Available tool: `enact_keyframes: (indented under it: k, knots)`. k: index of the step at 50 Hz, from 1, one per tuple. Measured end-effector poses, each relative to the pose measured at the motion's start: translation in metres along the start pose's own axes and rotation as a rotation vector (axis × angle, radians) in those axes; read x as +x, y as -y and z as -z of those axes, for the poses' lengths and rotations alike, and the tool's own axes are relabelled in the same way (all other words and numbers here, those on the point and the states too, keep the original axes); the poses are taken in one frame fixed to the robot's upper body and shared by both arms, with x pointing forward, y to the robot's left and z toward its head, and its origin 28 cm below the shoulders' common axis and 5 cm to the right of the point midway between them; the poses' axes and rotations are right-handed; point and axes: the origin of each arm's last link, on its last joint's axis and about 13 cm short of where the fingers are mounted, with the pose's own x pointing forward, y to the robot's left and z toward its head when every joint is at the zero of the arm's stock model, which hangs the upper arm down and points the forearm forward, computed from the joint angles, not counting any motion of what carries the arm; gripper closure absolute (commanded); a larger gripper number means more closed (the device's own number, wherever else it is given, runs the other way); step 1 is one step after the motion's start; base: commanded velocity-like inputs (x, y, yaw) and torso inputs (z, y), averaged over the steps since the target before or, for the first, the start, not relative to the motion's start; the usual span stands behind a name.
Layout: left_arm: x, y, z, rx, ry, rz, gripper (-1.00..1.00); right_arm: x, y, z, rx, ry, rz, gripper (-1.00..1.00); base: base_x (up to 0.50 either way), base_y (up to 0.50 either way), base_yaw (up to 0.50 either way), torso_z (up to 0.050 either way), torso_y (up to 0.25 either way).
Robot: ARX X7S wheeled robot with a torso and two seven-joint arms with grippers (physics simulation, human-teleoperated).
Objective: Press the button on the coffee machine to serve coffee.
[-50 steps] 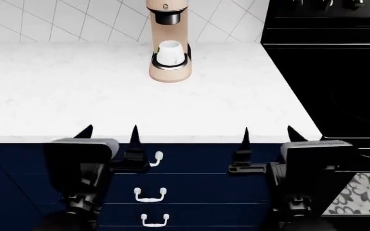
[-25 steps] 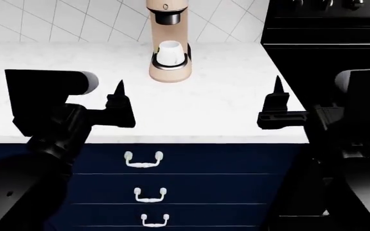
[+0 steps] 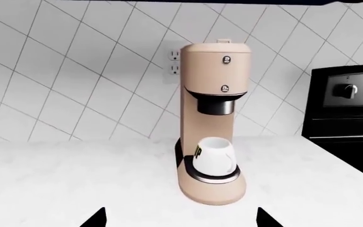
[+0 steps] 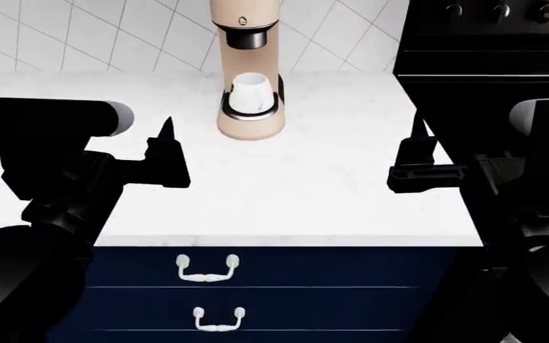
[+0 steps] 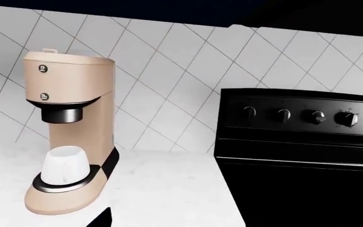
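Both arms have risen from in front of the navy drawers to above the white marble countertop (image 4: 284,193) over the last second, and in the last half second the head view has shifted, so the tall tan-beige cylindrical coffee machine (image 4: 246,71) sits lower in frame.

The left pincer (image 4: 166,153) hovers over the counter with the machine ahead of it and slightly toward the robot's right, well apart. The left wrist view shows 2 dark fingertips set widely apart, so it stands wide. The right pincer (image 4: 416,161) hangs near the black oven (image 4: 494,64); only 1 tip shows, so its spread cannot be told.

A white mug (image 3: 213,156) sits on the base beneath the black spout collar. The 2 small dark buttons (image 3: 226,74) face the left pincer, untouched; the approach looks only begun.
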Motion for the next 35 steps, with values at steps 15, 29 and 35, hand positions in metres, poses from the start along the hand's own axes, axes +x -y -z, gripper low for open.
enact_keyframes:
  k: [15, 29, 35]
  knots:
    - [-0.0005, -0.0021, 0.0009, -0.001, 0.000, -0.004, -1.00, -0.0003, -0.0014, 0.0003, -0.002, -0.001, -0.006, -1.00, 0.35, 0.00, 0.00, 0.000, 0.001]
    - [-0.0007, -0.0040, 0.0014, -0.001, 0.001, -0.008, -1.00, -0.0004, -0.0024, 0.0007, -0.002, -0.002, -0.006, -1.00, 0.35, 0.00, 0.00, 0.000, 0.001]
    - [-0.0003, -0.0044, 0.0015, -0.002, 0.002, -0.010, -1.00, -0.0008, -0.0023, 0.0011, -0.001, -0.003, -0.004, -1.00, 0.35, 0.00, 0.00, 0.000, 0.002]
